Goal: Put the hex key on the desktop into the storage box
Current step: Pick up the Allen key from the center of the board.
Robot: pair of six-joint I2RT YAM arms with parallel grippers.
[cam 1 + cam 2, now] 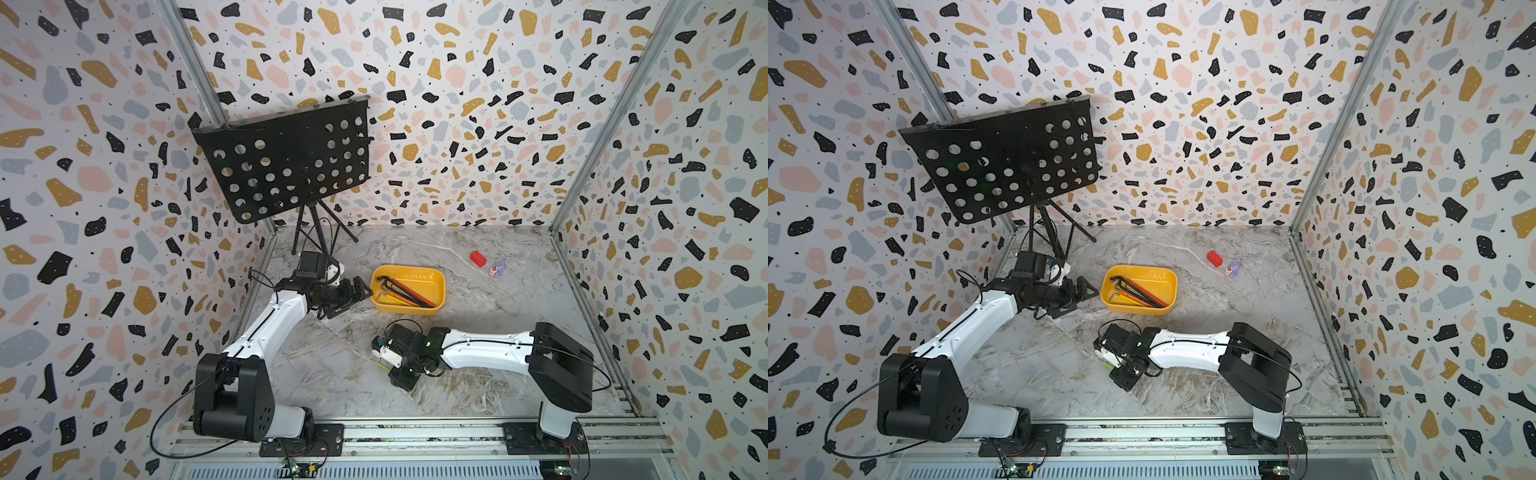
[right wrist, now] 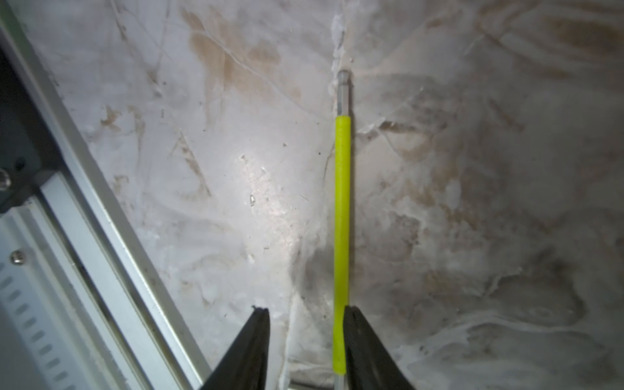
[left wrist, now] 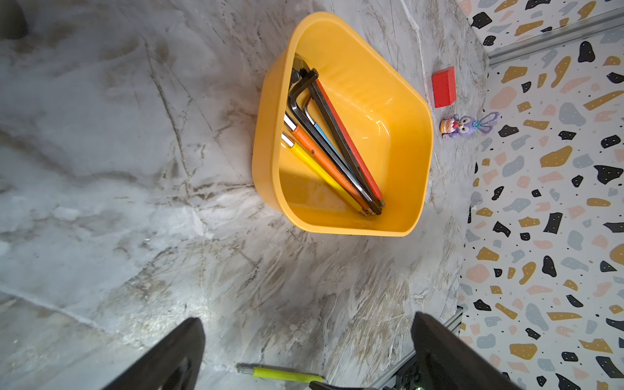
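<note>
A hex key with a yellow-green sleeve (image 2: 341, 219) lies flat on the marble desktop (image 1: 498, 316) near the front; it also shows in the left wrist view as the sleeved hex key (image 3: 283, 373). My right gripper (image 2: 305, 312) is low over its near end, open. The key rests against one finger, with a gap to the other. The yellow-orange storage box (image 1: 405, 309) stands mid-desk and holds several hex keys (image 1: 405, 291). My left gripper (image 1: 349, 303) hovers open and empty just left of the box.
A red block (image 1: 478, 258) and a small purple toy figure (image 1: 497, 268) sit behind the box to the right. A black perforated music stand (image 1: 286, 162) rises at the back left. A metal rail (image 1: 415, 432) runs along the front edge.
</note>
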